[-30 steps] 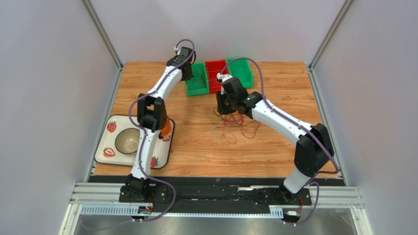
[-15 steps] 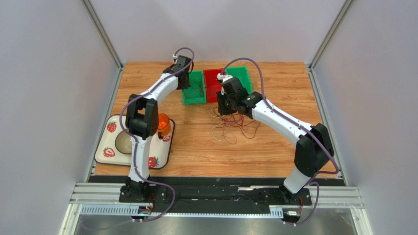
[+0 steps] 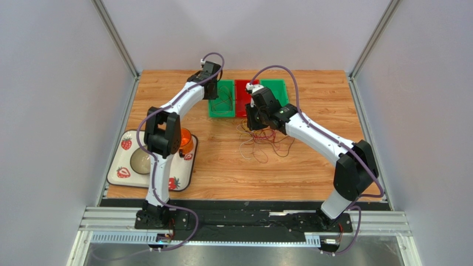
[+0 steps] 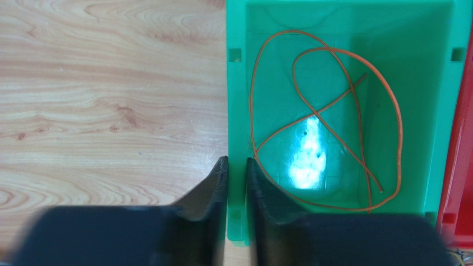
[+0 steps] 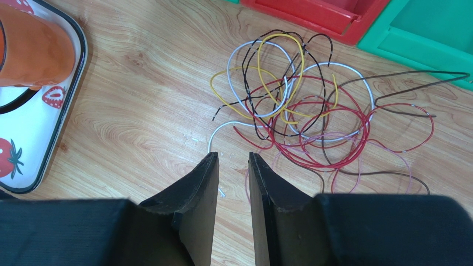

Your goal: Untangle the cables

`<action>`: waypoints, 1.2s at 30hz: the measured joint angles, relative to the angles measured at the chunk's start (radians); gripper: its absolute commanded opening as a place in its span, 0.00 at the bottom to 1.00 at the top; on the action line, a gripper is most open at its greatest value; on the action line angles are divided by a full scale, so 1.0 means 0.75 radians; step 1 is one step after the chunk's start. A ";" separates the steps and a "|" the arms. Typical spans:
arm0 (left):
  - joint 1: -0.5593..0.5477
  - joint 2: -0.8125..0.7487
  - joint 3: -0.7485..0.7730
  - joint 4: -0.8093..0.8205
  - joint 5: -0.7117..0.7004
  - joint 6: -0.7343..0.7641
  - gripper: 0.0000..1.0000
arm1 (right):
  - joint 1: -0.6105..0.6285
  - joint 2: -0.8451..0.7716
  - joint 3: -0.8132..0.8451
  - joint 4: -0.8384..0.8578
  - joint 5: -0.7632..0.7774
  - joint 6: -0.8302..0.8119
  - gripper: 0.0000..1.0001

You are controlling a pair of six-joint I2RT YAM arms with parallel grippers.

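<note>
Red, yellow, white, black and brown cables (image 5: 300, 116) lie in one loose tangle on the wooden table (image 3: 311, 172), their loops crossing over one another. The pile sits just near of the row of bins, around the middle of the table. One more cable, orange (image 4: 398, 127), lies apart from the rest. It is coiled in a couple of open loops on the floor of the left green bin (image 4: 236, 111).

The right gripper (image 5: 233, 156) hangs over bare wood at the near left edge of the tangle. Its two fingers are parted by a narrow gap, and nothing is between them. A white strand ends close to its left finger.

The left gripper (image 4: 237, 162) is at the left wall of the left green bin. One finger is outside the left wall and the other inside it, pinched onto that wall.

A red bin (image 3: 242, 100) stands against the right side of this green bin, and a second green bin (image 3: 276, 91) stands to the right of the red one. Well to the left, at the near left of the table, a white tray (image 5: 33, 149) printed with strawberries holds an orange cup (image 5: 33, 50) and a bowl (image 3: 139, 160).
</note>
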 measured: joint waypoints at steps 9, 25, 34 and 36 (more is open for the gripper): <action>0.000 -0.036 -0.039 -0.010 -0.011 0.019 0.86 | -0.002 -0.026 0.000 -0.008 0.025 0.004 0.32; -0.149 -0.759 -0.827 0.406 0.331 0.217 0.61 | -0.182 -0.045 -0.053 0.001 -0.025 0.153 0.39; -0.152 -0.657 -0.926 0.524 0.700 0.398 0.60 | -0.182 -0.045 -0.056 0.002 -0.125 0.178 0.41; -0.151 -0.657 -0.925 0.546 0.746 0.427 0.60 | -0.183 -0.045 -0.056 0.002 -0.135 0.179 0.41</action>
